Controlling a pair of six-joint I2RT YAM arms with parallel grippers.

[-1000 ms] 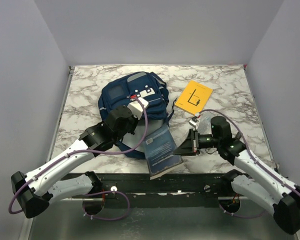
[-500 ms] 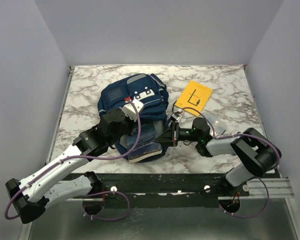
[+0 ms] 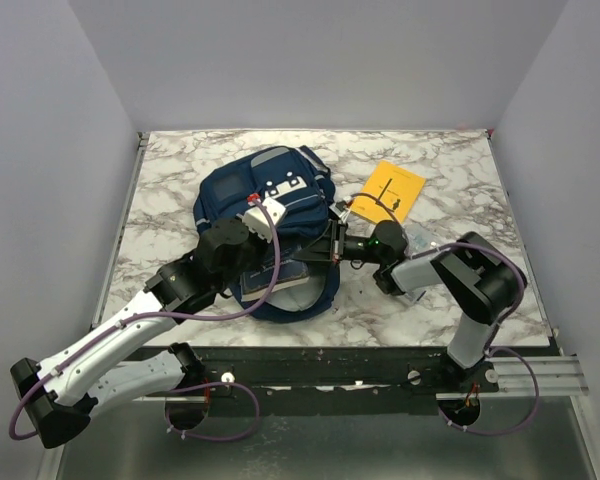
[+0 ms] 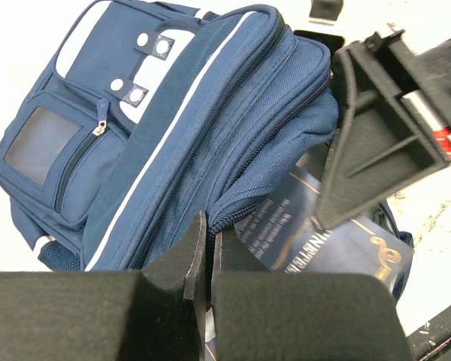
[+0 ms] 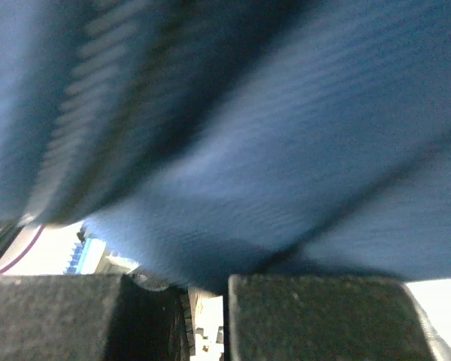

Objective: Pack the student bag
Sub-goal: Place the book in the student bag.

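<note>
Backpack [image 3: 270,195] lies mid-desk [image 3: 180,170], left fingers [image 4: 201,248] clamped on its opening's edge. Right fingers [image 3: 331,247], nearly closed, crowd the blue book [image 4: 301,233], half inside; whether they grip it, I cannot tell. Risk: the book snags the zipper lip, or the fabric slips free.

We'd call this a robotics lab test cell, not a home or shop. Plain grey partition walls [image 3: 50,150] box in the marble-pattern table [image 3: 450,165] on 3 sides. The left arm [image 3: 110,342] & right arm [image 3: 480,285], white-and-black w/ purple cables [image 3: 277,270], are bolted to a black rail [image 3: 310,365] at its near edge, w/ bare alu. framing [image 3: 540,372] beside it.
</note>
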